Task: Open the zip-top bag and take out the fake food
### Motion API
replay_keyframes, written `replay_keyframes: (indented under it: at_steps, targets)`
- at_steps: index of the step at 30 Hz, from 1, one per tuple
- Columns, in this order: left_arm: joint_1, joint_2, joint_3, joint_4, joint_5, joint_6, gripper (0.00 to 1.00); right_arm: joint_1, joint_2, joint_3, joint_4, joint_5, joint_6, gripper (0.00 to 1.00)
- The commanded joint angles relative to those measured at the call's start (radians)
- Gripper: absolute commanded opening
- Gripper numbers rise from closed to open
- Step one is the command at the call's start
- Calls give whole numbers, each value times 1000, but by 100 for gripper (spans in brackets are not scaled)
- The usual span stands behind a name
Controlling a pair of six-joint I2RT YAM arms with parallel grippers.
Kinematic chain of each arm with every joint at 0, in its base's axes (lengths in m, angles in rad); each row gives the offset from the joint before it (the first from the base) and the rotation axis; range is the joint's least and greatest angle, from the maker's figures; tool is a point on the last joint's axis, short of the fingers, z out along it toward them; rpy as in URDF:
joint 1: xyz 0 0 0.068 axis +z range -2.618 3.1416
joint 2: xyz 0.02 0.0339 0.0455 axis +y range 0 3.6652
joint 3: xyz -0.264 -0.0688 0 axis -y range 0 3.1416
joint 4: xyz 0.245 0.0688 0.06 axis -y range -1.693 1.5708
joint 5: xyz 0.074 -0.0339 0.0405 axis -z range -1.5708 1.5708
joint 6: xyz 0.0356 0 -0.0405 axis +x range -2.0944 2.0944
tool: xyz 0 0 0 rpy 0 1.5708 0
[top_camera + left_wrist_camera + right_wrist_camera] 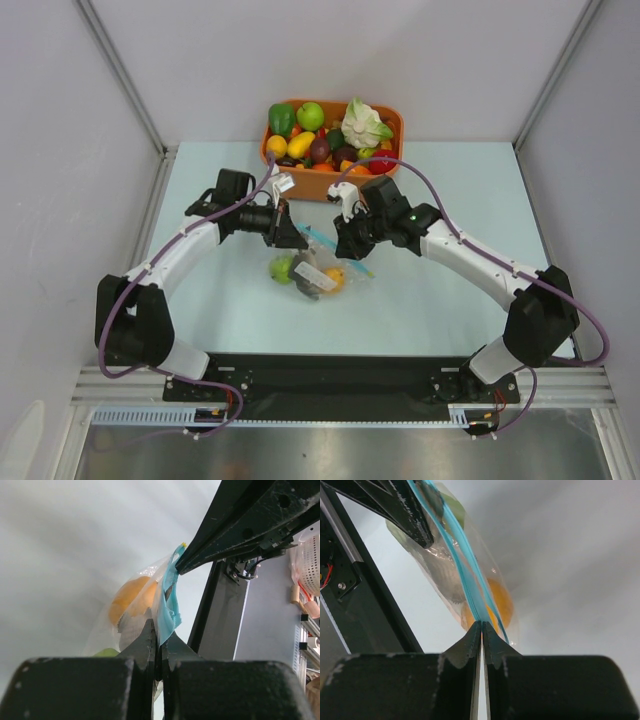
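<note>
Tabletop (450, 290): tub (396, 122) holds toys (310, 116); zip-top bag (322, 266) holds food (335, 278).

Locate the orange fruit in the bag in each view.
Top: orange fruit mid-frame, in the bag.
Left wrist: centre-left.
Right wrist: centre-right.
Shared landmark: blue zip strip.

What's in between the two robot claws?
The clear bag: its blue zip strip stretches from the left gripper to the right gripper, both pinching it. The top view shows the whole span.
</note>
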Motion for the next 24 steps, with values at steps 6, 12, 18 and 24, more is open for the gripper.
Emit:
replay_keyframes:
  at_steps: [6,12,18,24]
  targets:
    - [-13,-11,43,-1,54,38,0,-19,-15,-1,53,35,14,10]
    - [-16,-8,52,-5,54,41,0,-22,-4,6,59,18,11,10]
    - [-19,-2,52,-4,45,41,0,7,9,18,68,-23,11,10]
    - [-20,3,53,-5,40,43,0,27,22,17,94,-92,25,10]
